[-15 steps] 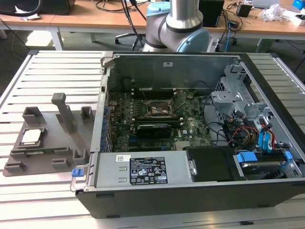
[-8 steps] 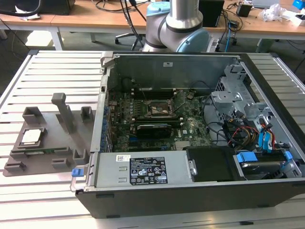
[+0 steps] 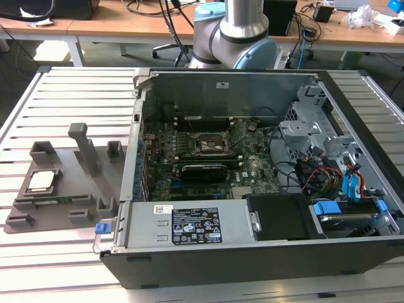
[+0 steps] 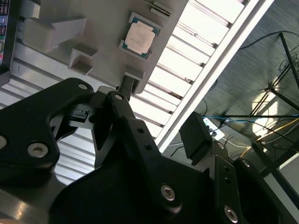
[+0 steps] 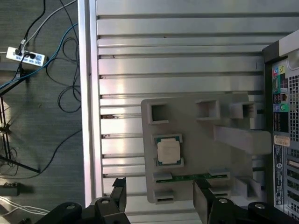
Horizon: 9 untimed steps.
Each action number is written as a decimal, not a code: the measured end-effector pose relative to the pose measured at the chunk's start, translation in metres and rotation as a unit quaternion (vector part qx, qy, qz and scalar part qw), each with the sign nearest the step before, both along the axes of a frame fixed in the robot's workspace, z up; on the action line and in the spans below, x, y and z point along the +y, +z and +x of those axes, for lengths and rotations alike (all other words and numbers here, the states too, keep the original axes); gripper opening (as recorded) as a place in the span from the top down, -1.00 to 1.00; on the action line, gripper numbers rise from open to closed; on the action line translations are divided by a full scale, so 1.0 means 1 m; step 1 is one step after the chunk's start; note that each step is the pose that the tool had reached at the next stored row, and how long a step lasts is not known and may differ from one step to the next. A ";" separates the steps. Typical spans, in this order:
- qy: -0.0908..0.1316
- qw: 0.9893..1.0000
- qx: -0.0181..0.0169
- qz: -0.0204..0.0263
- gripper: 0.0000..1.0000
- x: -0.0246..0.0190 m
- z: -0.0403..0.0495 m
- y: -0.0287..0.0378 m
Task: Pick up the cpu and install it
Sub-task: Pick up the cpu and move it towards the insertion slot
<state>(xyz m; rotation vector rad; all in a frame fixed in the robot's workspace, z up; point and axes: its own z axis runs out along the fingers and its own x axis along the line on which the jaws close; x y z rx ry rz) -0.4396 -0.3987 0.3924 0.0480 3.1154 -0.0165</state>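
The cpu (image 3: 41,180) is a small silver-topped square lying flat in a recess of the grey holder (image 3: 79,189), at the exterior view's left, outside the computer case. Both wrist views look down on it: cpu (image 5: 168,150), cpu (image 4: 140,38). My gripper (image 5: 160,196) hangs above the holder, clear of the chip. It is open, and its two black fingertips (image 5: 119,189) stand wide apart with nothing between them. In the second wrist view the gripper (image 4: 159,109) is also apart from the cpu. The black metal-framed socket (image 3: 211,144) sits on the motherboard inside the case.
A long green memory stick (image 5: 194,176) lies in the holder beside the cpu. Grey posts (image 3: 84,146) rise from the holder. The open computer case (image 3: 189,265) has cables and drive bays (image 3: 328,158) at the exterior view's right. All rests on a slatted metal table (image 3: 63,88).
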 end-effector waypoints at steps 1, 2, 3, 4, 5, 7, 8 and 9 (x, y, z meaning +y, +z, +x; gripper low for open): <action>0.000 1.000 0.000 0.000 -0.36 0.0000 0.0004 0.0000; 0.000 1.000 0.000 0.000 -0.36 0.0000 0.0007 0.0000; 0.000 1.000 0.000 0.000 -0.36 -0.0001 0.0022 -0.0003; 0.000 1.000 0.000 0.000 -0.36 0.0000 0.0033 -0.0005; 0.000 1.000 0.000 0.000 -0.36 0.0000 0.0036 -0.0008; 0.000 1.000 0.000 0.000 -0.36 0.0000 0.0049 -0.0015; 0.000 1.000 0.000 0.000 -0.36 0.0000 0.0055 -0.0020; 0.000 1.000 0.000 0.000 -0.36 0.0000 0.0061 -0.0025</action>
